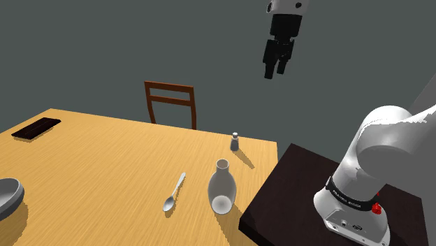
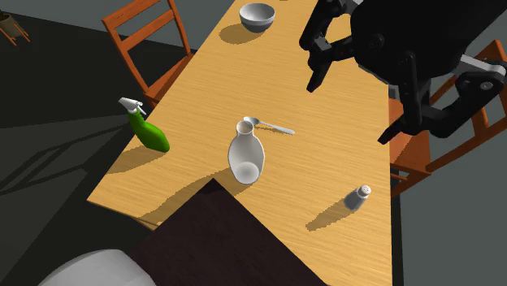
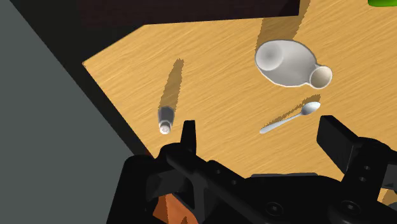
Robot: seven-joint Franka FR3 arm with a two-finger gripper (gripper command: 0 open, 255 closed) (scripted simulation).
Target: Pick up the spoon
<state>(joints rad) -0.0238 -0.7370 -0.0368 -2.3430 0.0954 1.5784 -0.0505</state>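
Observation:
A silver spoon [image 1: 173, 193] [image 2: 268, 126] lies flat on the wooden table [image 1: 105, 161], close beside a white vase [image 1: 222, 187] [image 2: 245, 152]. High above the table's far side hangs my black gripper [image 1: 275, 70] [image 2: 353, 103], open and holding nothing. In the wrist view the spoon [image 3: 289, 119] lies well below the gripper [image 3: 261, 137], roughly between the spread fingers [image 3: 188, 133] and nearer one of them. The vase [image 3: 289, 63] sits just beyond the spoon.
A small shaker [image 1: 235, 142] [image 2: 357, 196] [image 3: 165, 119] stands near the table's corner by the dark stand [image 1: 300, 189]. A grey bowl [image 1: 8, 196] [image 2: 257, 15], a flat black object [image 1: 36, 128] and a green spray bottle [image 2: 146, 130] sit farther off. Wooden chairs [image 1: 170, 103] [image 2: 146, 41] flank the table.

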